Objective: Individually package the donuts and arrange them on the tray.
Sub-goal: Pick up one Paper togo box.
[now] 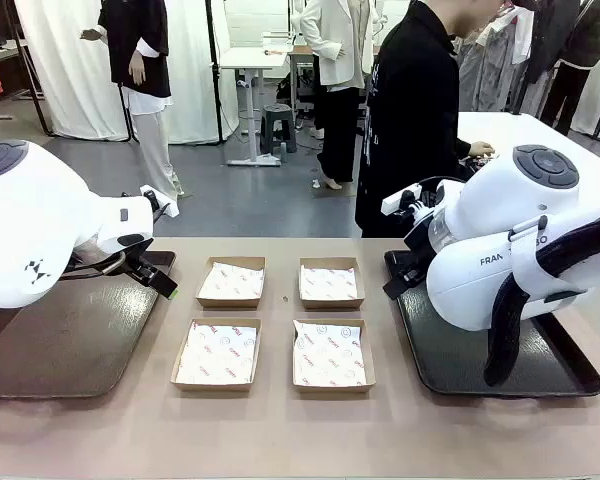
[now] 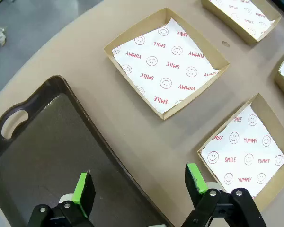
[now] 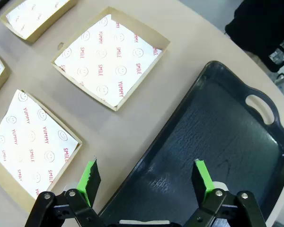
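The donuts are out of view. Four brown cardboard boxes lined with smiley-print paper lie in a two-by-two block mid-table, far left [image 1: 231, 282], far right [image 1: 330, 283], near left [image 1: 217, 353] and near right [image 1: 330, 354]; all hold only paper. My left gripper [image 2: 139, 184] hangs open above the right edge of the left dark tray [image 2: 33, 156], green pads apart, nothing between them. My right gripper [image 3: 146, 177] is open too, over the left edge of the right dark tray [image 3: 222, 137].
A person in black [image 1: 410, 110] stands at the far side of the table, right of centre, one hand [image 1: 480, 150] on a white table behind. A small dark speck [image 1: 284, 298] lies between the far boxes. Bare tabletop [image 1: 280, 430] runs along the near edge.
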Robot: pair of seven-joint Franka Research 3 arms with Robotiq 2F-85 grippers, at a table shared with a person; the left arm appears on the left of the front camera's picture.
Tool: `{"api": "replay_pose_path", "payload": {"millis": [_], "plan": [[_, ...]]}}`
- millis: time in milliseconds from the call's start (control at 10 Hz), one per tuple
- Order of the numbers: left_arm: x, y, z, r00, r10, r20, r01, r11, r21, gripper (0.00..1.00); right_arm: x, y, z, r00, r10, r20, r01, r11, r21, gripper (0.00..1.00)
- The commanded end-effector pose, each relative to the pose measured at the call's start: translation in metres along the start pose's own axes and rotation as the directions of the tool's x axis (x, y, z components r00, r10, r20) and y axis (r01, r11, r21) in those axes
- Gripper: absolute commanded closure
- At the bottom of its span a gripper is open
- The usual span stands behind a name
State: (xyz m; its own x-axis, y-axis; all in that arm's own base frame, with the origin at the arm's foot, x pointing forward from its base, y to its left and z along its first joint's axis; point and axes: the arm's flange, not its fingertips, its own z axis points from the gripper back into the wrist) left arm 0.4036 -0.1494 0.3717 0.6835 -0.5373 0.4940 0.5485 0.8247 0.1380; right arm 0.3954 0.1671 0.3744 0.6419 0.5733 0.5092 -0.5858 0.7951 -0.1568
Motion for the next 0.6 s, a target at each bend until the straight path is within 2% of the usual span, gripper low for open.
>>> {"api": "replay_pose_path", "payload": {"millis": [0,500], "plan": [[0.0000,0.0002,0.0000,1.000,0.000,0.001,0.000,1.000,0.000,0.00,-0.0001,-0.0001,-0.0001,1.000,0.000,0.000,0.000,1.000,0.000,0.00],[0.0000,0.0002,0.0000,1.000,0.000,0.001,0.000,1.000,0.000,0.00,-0.0001,-0.0001,-0.0001,1.000,0.000,0.000,0.000,1.000,0.000,0.00]]}}
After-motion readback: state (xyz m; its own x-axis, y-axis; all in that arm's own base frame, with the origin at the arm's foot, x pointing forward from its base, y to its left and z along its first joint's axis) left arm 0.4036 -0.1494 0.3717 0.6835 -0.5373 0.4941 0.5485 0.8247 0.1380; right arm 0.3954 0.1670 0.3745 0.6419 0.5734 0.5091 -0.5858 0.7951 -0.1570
